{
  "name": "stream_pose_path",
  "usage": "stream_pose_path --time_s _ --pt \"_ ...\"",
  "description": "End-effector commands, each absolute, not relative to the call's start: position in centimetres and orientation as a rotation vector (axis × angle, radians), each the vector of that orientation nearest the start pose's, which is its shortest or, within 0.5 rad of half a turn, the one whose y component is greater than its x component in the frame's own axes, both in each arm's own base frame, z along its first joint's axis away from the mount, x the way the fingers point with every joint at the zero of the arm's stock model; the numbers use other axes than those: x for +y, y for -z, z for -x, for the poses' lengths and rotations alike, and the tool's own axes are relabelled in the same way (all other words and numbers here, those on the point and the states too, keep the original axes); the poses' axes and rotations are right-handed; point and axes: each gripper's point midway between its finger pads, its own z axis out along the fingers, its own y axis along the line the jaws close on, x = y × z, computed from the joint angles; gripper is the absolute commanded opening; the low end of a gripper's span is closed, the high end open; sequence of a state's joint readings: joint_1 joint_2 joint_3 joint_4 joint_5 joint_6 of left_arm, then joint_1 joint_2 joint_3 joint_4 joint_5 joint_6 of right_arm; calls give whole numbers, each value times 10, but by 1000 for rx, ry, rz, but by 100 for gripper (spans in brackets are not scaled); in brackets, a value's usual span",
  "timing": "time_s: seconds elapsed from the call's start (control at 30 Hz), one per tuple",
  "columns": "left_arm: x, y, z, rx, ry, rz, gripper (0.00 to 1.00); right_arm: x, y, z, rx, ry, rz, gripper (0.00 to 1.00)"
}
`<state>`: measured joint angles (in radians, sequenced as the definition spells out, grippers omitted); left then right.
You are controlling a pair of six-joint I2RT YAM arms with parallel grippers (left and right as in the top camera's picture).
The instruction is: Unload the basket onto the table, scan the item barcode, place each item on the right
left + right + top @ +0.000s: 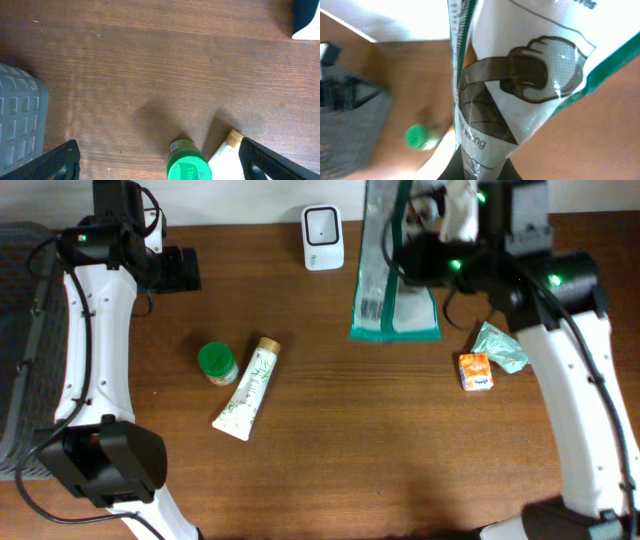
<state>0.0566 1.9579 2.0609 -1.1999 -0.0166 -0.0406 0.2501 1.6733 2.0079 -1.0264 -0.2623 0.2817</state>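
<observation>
The right pincer (408, 256) is clenched on the bag (393, 285), pinching its clear film at one narrow end, so the bag fills the right wrist view. The bag is clear with teal edges and sits just right of the scanner (322, 237); the two do not touch. Its barcode (372, 308) lies on the edge toward the scanner, at the end nearer the robot, and faces up to the overhead camera.

The left pincer (182, 270) is released, its fingers (55, 162) spread wide with nothing between them, hovering over the table (330, 460) well left of the scanner.

A jar (217, 363) with a green lid stands left of the scanner and nearer the robot, with a white tube (248, 388) lying just beside it, its cap end toward the jar. Right of the scanner, past the bag, an orange pack (476, 371) and a crumpled teal pack (500, 346) lie close together. A grey basket (15, 350) sits far left of the scanner, at the table's edge.
</observation>
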Motion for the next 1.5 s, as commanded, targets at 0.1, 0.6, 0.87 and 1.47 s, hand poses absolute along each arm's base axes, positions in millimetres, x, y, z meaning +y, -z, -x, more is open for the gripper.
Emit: stream_pose_path --time_s 0.1,0.6,0.87,1.47 --pt "30 -228 -468 2655 -43 121 99 166 -335 -528 2072 164 316 4" --pt "30 -228 -468 2655 -43 120 99 283 -223 -639 1502 523 1105 4" --pt "30 -228 -468 2655 -43 121 99 299 -211 -655 1367 551 1089 4" --pt "30 -228 -468 2655 -43 120 99 313 -223 -648 1319 557 1095 4"
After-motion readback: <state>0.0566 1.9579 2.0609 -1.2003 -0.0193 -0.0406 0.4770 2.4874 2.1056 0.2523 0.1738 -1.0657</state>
